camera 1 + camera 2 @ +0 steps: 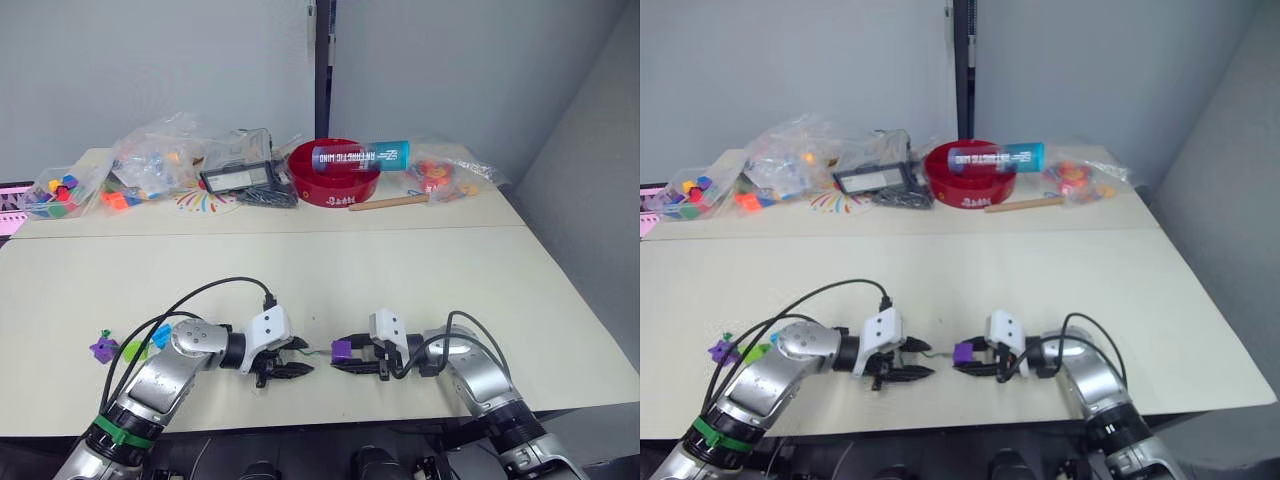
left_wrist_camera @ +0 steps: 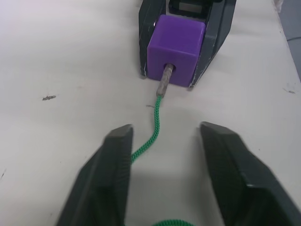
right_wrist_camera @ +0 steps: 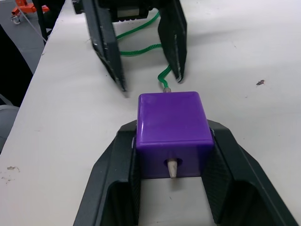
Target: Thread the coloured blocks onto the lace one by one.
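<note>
Right wrist view has the right pincer clamped on a purple block at lower centre, the lace's pale tip poking through its hole. Facing it, the left pincer stands partly open, holding nothing, the green lace running between its fingers on the surface. More blocks lie at lower left.

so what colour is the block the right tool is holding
Purple: the block shows best in the right wrist view, clamped in the right tool.

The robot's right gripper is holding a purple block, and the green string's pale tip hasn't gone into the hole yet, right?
Not quite. The right gripper holds the purple block, but the lace tip is through it: the right wrist view shows it poking out.
</note>
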{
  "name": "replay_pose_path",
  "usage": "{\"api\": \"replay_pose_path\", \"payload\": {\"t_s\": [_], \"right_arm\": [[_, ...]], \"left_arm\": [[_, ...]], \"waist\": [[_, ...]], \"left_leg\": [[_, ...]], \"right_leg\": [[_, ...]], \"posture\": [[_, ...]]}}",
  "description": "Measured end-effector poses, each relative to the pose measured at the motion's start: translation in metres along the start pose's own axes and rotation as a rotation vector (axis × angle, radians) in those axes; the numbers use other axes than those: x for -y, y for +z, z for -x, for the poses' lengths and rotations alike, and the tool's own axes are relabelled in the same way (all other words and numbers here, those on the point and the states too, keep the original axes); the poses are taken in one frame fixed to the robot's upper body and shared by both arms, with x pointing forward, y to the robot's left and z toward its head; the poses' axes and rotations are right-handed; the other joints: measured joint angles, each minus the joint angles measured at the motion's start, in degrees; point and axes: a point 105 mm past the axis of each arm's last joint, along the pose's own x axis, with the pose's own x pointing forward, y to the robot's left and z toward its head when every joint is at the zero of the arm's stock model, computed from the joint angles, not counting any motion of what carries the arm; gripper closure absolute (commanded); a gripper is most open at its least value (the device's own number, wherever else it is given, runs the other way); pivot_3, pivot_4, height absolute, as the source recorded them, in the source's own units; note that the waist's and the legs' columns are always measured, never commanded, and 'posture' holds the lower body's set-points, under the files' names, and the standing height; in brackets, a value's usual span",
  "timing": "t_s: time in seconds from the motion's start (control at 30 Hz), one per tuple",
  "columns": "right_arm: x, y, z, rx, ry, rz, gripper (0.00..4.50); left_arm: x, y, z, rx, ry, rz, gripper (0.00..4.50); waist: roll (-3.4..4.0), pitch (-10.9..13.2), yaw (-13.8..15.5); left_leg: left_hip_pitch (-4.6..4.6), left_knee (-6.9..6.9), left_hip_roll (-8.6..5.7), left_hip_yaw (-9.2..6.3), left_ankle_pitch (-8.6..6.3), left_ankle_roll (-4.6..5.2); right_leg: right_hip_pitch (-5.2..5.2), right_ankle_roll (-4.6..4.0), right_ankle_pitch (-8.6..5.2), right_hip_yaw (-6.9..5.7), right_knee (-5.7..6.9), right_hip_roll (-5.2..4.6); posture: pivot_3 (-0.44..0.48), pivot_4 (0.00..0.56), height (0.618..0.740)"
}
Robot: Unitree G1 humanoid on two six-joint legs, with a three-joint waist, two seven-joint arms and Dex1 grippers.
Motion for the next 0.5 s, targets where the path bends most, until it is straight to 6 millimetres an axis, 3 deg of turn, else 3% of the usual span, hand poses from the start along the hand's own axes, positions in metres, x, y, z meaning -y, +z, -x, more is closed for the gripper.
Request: {"api": "replay_pose_path", "payload": {"t_s": [0.07,0.13,0.3,0.5], "right_arm": [[0.000,0.000,0.000,0.000,-0.001,0.000,3.28],[0.000,0.000,0.000,0.000,-0.003,0.000,3.28],[-0.001,0.000,0.001,-0.001,-0.009,-0.001,3.28],[-0.001,0.000,0.001,-0.003,-0.013,-0.010,3.28]], "left_arm": [[0.000,0.000,0.000,0.002,-0.003,-0.004,4.03],[0.001,0.000,-0.001,0.003,-0.010,-0.007,4.45],[0.002,0.001,-0.002,0.006,-0.019,-0.012,4.45],[0.002,0.016,-0.013,0.042,-0.039,-0.051,4.45]], "waist": [[0.00,0.00,0.00],[0.00,0.00,0.00],[0.00,0.00,0.01],[0.00,0.00,0.20]], "left_leg": [[0.00,0.00,0.00,0.00,0.00,0.00],[-0.01,0.00,0.00,0.00,0.00,0.00],[-0.01,-0.01,0.00,0.00,0.00,0.00],[-0.02,-0.01,-0.01,0.00,0.00,0.00]], "right_leg": [[0.00,0.00,0.00,0.00,-0.01,0.00],[0.00,0.00,0.00,0.00,-0.01,0.00],[0.00,0.00,0.00,0.00,-0.03,0.00],[0.00,0.01,0.00,0.00,-0.05,0.00]], "posture": [[0.000,0.150,0.740],[0.000,0.150,0.740],[0.000,0.150,0.740],[0.000,0.150,0.740]]}}
